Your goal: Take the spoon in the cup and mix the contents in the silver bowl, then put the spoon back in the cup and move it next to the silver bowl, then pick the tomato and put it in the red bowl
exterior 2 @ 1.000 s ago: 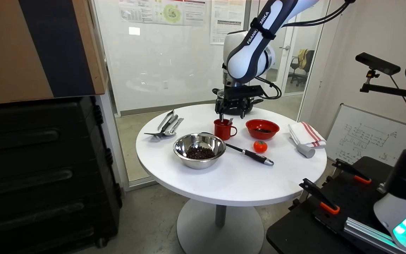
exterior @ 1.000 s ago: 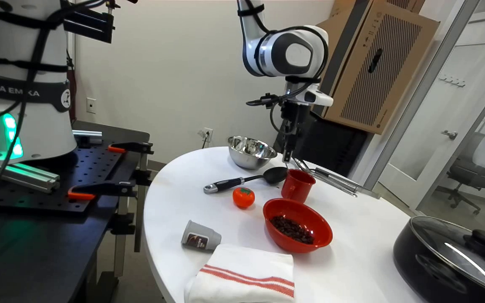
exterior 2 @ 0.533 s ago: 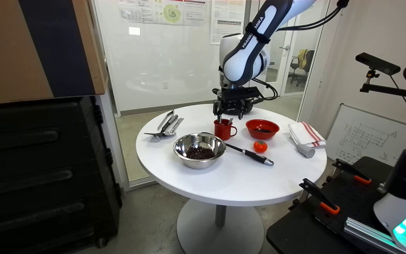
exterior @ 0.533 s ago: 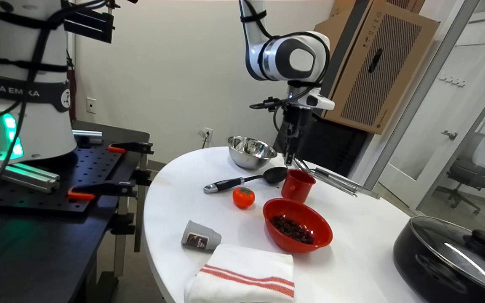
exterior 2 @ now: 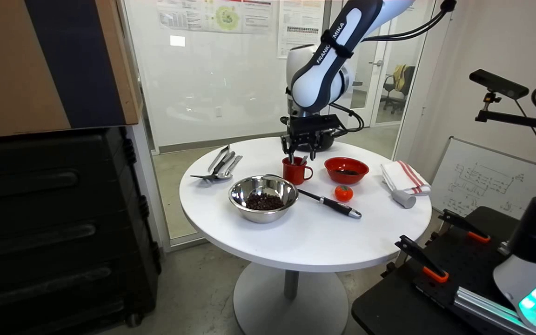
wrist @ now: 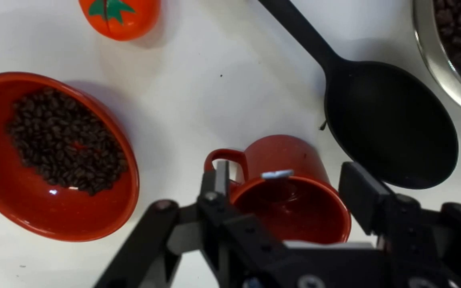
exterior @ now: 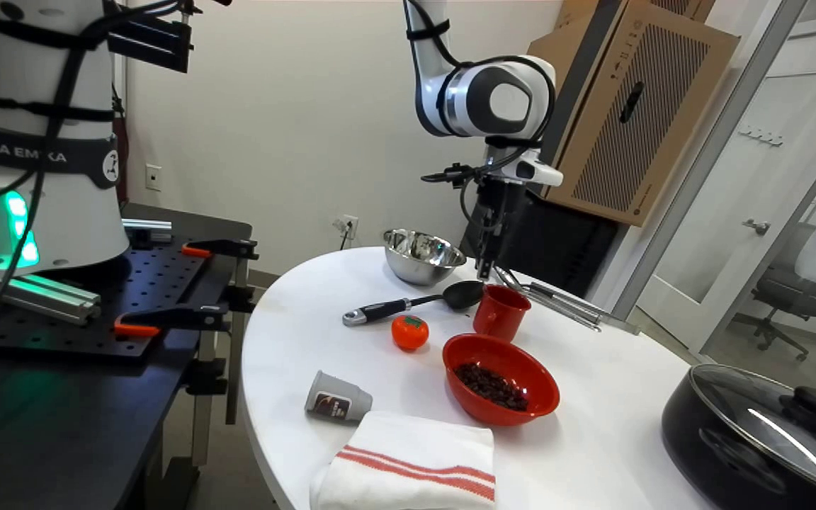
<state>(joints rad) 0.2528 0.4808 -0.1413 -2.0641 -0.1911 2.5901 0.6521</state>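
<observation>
- Spoon [wrist: 277, 175]: sits in cup [exterior 2: 292, 174], tip above rim, presumably so it can be gripped.
- Cup: upright, well inside desk [exterior 2: 291, 242] edge.
- Pincer [wrist: 286, 177]: wide, holding nothing; in wrist view spoon shows between its jaws, likely aligned to grip.
- Silver bowl [exterior 2: 262, 217]: nearer desk edge, beans [exterior 2: 264, 202] presumably awaiting stirring.
- Tomato [exterior 2: 344, 193]: near red bowl [exterior 2: 346, 179], its goal.

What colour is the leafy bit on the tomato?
Green: the leafy bit on the tomato shows best in the wrist view.
</observation>
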